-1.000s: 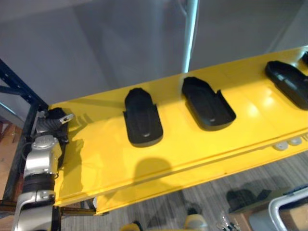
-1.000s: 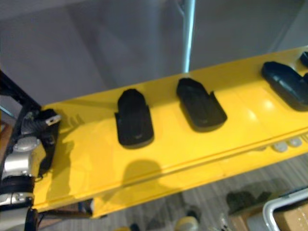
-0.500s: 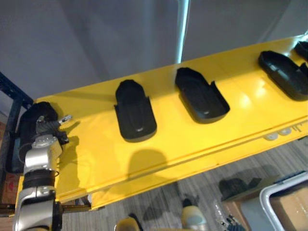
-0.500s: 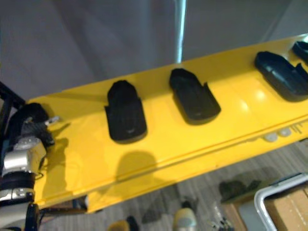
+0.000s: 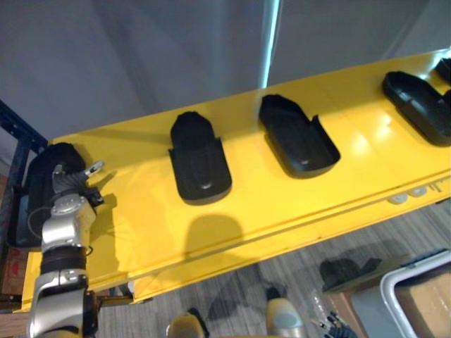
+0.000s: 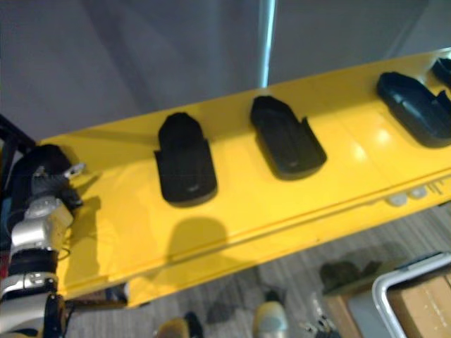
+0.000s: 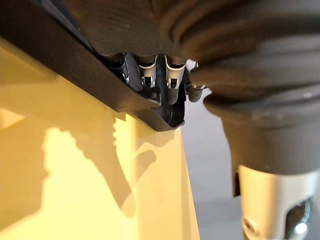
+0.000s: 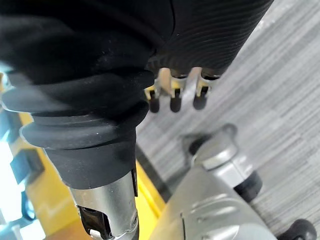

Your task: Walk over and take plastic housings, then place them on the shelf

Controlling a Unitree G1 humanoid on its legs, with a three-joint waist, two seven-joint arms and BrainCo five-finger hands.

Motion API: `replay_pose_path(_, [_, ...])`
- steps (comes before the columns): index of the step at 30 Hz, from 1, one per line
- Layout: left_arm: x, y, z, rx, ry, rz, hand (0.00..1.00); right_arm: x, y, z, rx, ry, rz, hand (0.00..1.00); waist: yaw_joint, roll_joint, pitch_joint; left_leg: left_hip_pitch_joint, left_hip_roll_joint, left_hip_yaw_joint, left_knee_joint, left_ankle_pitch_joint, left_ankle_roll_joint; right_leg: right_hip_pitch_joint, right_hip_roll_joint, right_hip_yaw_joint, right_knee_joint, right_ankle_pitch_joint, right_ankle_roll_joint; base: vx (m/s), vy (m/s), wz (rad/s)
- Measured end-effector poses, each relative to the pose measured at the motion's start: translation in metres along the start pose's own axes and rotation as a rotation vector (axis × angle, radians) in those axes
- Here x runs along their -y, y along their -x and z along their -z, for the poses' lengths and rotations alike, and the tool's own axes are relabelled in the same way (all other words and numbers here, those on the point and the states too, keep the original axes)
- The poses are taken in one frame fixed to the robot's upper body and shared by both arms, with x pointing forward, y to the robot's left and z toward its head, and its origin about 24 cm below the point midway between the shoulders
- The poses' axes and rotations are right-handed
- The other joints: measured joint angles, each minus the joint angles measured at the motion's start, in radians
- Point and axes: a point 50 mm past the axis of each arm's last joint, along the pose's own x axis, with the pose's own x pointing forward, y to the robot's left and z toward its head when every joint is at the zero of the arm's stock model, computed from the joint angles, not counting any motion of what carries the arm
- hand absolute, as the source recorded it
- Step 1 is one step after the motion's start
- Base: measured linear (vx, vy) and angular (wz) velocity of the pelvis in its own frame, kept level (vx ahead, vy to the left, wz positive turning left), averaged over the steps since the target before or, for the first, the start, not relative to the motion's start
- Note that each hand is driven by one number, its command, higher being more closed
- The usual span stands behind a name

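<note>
The big yellow shelf [image 5: 232, 232] slants right across the head views, carrying a row of black plastic housings. Behind it there's a grey wall [image 5: 141, 56] with a pale pole [image 5: 271, 42] standing upright. Below the shelf's front lip lies grey striped carpet [image 5: 296, 282]. In the near right corner sits a pale-rimmed bin [image 5: 416, 270] with something cardboard-brown inside.

Now the housings. The first housing [image 5: 199, 165] lies flat on the shelf, nearest the left arm and clear of its neighbours. Next along is the second housing [image 5: 297, 135], hollow side up with its walls showing. Well off to the right is the third housing [image 5: 419, 105], and just past it a fourth housing [image 5: 445, 69] is cut off at the edge of view.

Over at the shelf's left end is the one that matters. The held housing [image 5: 35, 193] is in the left hand [image 5: 70, 184], hanging partly past the shelf's end. In the wrist view, silver fingers [image 7: 150, 75] are hooked over its dark rim and gripping it, with yellow shelf beneath. I can't tell whether it touches the surface.

The right hand [image 8: 175, 95] hangs low over the carpet, fingers loose and pointing down, holding nothing.

Smallest of all are two pale discs [image 5: 398, 199], side by side on the shelf's front lip toward the right.
</note>
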Motion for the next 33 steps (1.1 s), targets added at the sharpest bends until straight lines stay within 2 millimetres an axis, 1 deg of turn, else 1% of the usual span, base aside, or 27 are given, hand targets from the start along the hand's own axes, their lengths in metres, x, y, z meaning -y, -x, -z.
replay_pose_path(6, [0.012, 0.001, -0.007, 0.007, -0.003, 0.042, 0.0, -0.001, 0.0, -0.002, 0.009, 0.0, -0.002, 0.0, 0.002, -0.007, 0.004, 0.0, 0.0, 0.0, 0.001, 0.0, 0.0, 0.001, 0.0, 0.0, 0.0, 0.0, 0.0, 0.0, 0.0, 0.0])
replay_pose_path(20, [0.023, 0.004, -0.007, 0.006, 0.04, 0.081, 0.0, -0.007, 0.0, 0.002, 0.003, -0.018, -0.012, 0.0, 0.003, -0.013, 0.001, 0.001, 0.003, 0.002, 0.006, -0.004, 0.0, 0.002, 0.001, 0.002, 0.0, 0.001, 0.001, 0.0, 0.0, 0.0])
replay_pose_path(24, [0.038, 0.006, -0.01, 0.016, 0.023, 0.141, 0.0, -0.008, 0.0, 0.002, 0.004, -0.02, -0.014, 0.0, 0.009, -0.022, -0.004, 0.0, 0.003, 0.002, 0.006, -0.004, 0.0, 0.002, 0.001, 0.002, -0.002, 0.003, 0.003, 0.0, 0.0, 0.0])
replay_pose_path(26, [0.04, 0.007, -0.011, 0.021, 0.02, 0.165, 0.0, -0.009, 0.0, 0.002, 0.003, -0.022, -0.015, 0.0, 0.009, -0.029, -0.007, 0.0, 0.002, 0.002, 0.005, -0.004, 0.0, 0.003, 0.001, 0.002, -0.003, 0.003, 0.004, 0.0, 0.0, 0.0])
replay_pose_path(33, [0.054, 0.011, -0.01, 0.061, -0.14, 0.269, 0.0, -0.01, 0.0, 0.003, 0.0, -0.025, -0.016, 0.0, 0.015, -0.032, -0.011, 0.004, -0.003, 0.001, 0.001, -0.003, 0.0, 0.012, -0.003, 0.001, -0.013, 0.008, 0.011, 0.0, 0.0, 0.0])
